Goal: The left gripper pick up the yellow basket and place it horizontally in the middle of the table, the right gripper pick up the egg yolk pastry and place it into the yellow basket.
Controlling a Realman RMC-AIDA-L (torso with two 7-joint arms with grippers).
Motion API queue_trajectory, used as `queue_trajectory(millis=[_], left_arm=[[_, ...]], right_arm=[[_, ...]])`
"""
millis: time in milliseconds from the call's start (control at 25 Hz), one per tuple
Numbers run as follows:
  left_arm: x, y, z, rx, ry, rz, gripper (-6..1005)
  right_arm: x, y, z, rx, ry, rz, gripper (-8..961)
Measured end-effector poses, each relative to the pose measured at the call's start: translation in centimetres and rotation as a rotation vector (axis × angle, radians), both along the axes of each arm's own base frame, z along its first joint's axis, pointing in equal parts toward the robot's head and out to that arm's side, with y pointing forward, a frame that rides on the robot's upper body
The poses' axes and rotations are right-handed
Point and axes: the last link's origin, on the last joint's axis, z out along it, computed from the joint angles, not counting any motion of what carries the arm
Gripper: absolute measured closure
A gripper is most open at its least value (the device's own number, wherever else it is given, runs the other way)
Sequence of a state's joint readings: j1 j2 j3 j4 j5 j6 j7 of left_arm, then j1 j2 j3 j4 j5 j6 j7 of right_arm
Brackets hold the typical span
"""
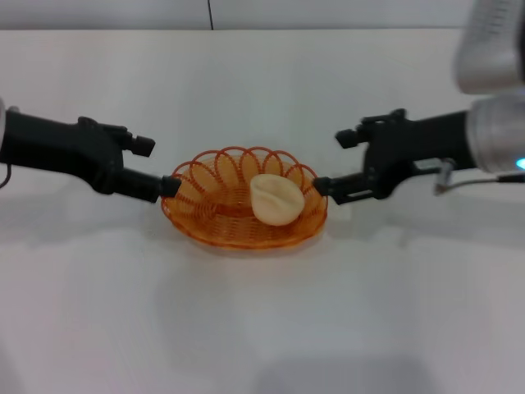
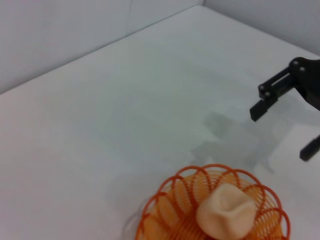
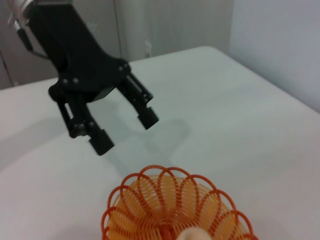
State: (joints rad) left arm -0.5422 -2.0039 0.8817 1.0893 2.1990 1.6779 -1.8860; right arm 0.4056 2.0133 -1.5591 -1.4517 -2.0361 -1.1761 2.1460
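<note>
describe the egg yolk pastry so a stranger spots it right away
On the plain white table, find the oval orange-yellow wire basket in the middle. The small domed cream pastry lies inside, toward its right end: the only solid, pale thing, unlike the see-through wire.

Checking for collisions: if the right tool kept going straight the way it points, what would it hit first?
Probably the yellow basket: the right tool points at its near rim, with the egg yolk pastry just behind. Height is unclear; it might pass over.

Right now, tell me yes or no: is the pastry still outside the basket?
No, the pastry lies inside the basket, against its right side.
</note>
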Motion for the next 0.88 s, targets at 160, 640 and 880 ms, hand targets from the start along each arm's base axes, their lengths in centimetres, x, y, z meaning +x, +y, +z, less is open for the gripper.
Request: queue_trajectory(millis=[160,640,880], left_arm=[[-0.7,-1.1,0.1,0.003,-0.015,-0.032,112],[0.2,-1.8,0.4,0.011,-0.072,-0.183,112],[1.1,-2.5,-0.7,-0.055,-0.100,-0.260,112]], right_arm=[[1.4,-1.5,1.3,0.002,0.051,-0.008,171],[2.7,-3.1,2.2,-0.041,0.127,0.008,178],[2.7,-3.2,1.8,-0.076,0.117,0.020,178]])
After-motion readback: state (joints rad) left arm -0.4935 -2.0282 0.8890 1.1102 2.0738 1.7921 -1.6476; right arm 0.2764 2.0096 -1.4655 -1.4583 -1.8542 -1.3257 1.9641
